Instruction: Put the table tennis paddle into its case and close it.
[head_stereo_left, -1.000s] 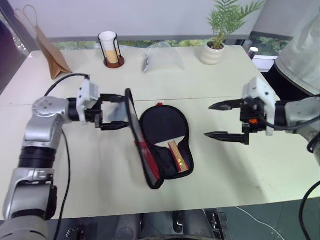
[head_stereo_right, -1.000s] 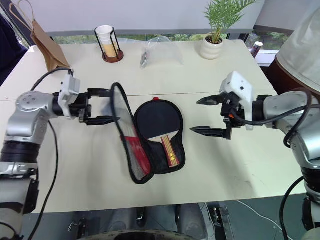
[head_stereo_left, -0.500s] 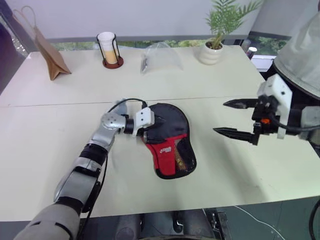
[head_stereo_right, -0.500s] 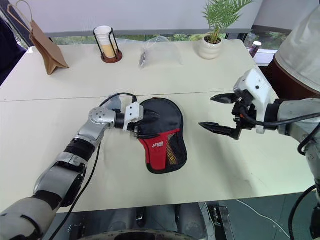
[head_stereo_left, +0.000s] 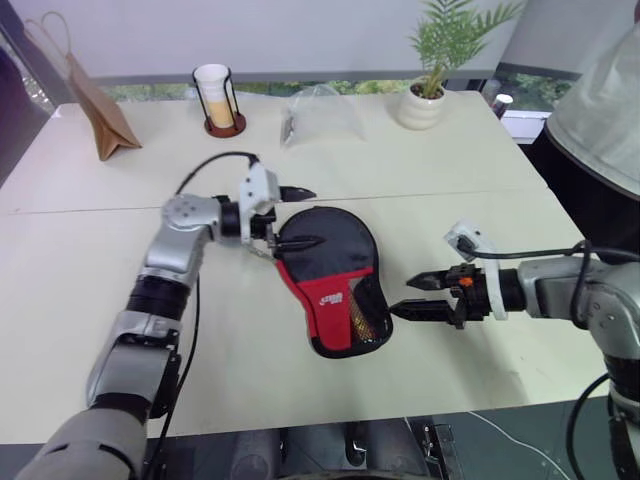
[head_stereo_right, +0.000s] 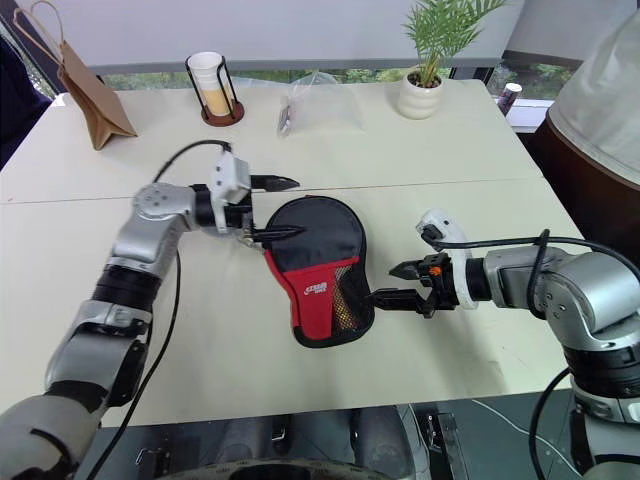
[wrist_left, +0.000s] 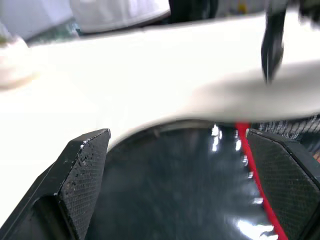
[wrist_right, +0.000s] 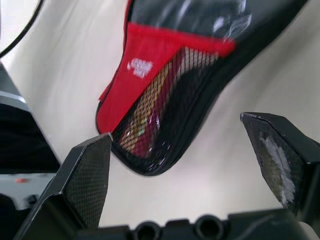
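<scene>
Case: we see the paddle-shaped black fabric case (head_stereo_left: 335, 282) with its red panel, white logo and mesh pocket lying folded shut, flat on the pale table (head_stereo_left: 90, 290).
Paddle: we make out its wooden handle (wrist_right: 145, 127) through the mesh.
Left gripper (head_stereo_left: 297, 217): fingers apart, at the case's round end.
Right gripper (head_stereo_left: 420, 296): fingers spread wide, just beside the case's narrow end, holding nothing.

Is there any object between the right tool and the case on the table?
Nothing visible stands between them. The right tool, open, sits just beside the narrow end of the case, with only bare table around it.
</scene>
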